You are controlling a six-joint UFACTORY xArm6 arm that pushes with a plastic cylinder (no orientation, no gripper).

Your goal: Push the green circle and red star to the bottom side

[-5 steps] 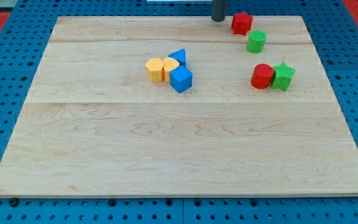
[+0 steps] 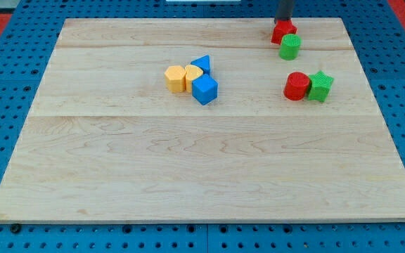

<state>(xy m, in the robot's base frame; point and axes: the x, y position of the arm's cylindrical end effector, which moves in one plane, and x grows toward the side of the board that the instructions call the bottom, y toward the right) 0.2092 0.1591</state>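
Observation:
The red star (image 2: 283, 32) lies near the board's top edge at the view's upper right. The green circle (image 2: 290, 47) sits just below it, touching or nearly touching it. My tip (image 2: 284, 20) is right at the star's top side, up against it. Only the rod's lower end shows at the view's top.
A red circle (image 2: 297, 86) and a green star (image 2: 320, 86) sit side by side below the green circle. Left of centre is a cluster: two yellow blocks (image 2: 176, 78) (image 2: 193, 72), a blue cube (image 2: 204, 90) and a blue triangle (image 2: 201, 64). The wooden board (image 2: 202, 169) rests on blue pegboard.
My tip moved to the view's right, from left of the red star to just above it. The star shifted slightly right and down, closer to the green circle.

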